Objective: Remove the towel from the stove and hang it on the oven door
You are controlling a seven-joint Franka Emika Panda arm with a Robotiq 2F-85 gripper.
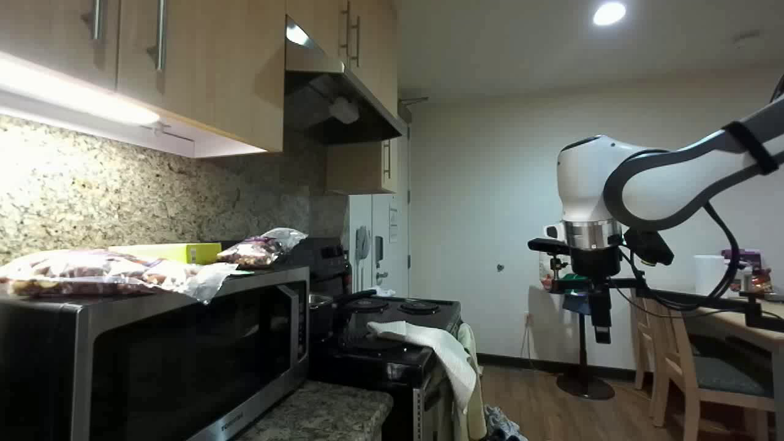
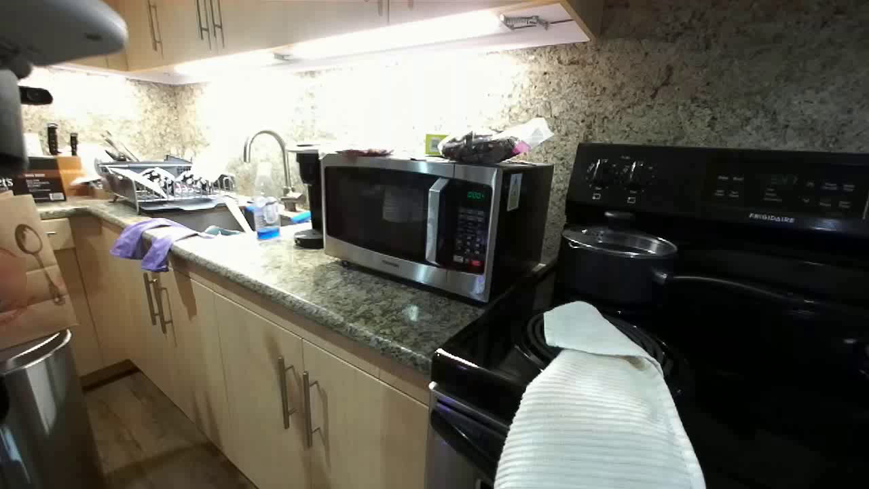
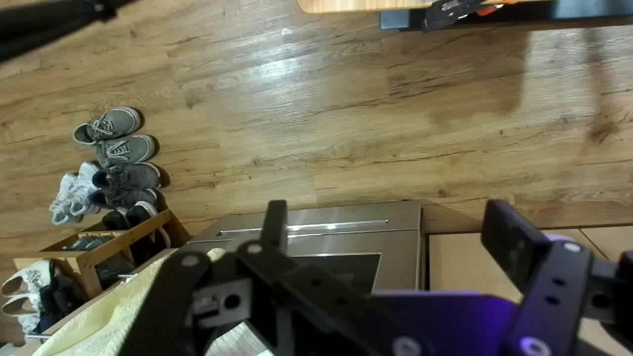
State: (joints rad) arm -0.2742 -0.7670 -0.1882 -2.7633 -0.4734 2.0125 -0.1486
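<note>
Gripper point(image 3: 388, 225), towel point(image 3: 236, 342) partly hidden behind

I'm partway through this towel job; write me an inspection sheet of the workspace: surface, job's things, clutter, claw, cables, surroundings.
Surface: stove is black; a lidded pot stands at its back.
Job's things: towel lies partly on the stove, draping past its front edge; oven door partly hidden in the wrist view.
Clutter: yellowish cloth hanging beside the towel; plastic bags on the microwave.
Claw: open, empty, apart from the towel.
Cables: a black loop droops beside the claw.
Surroundings: shoes and a wooden chair on the floor.
</note>
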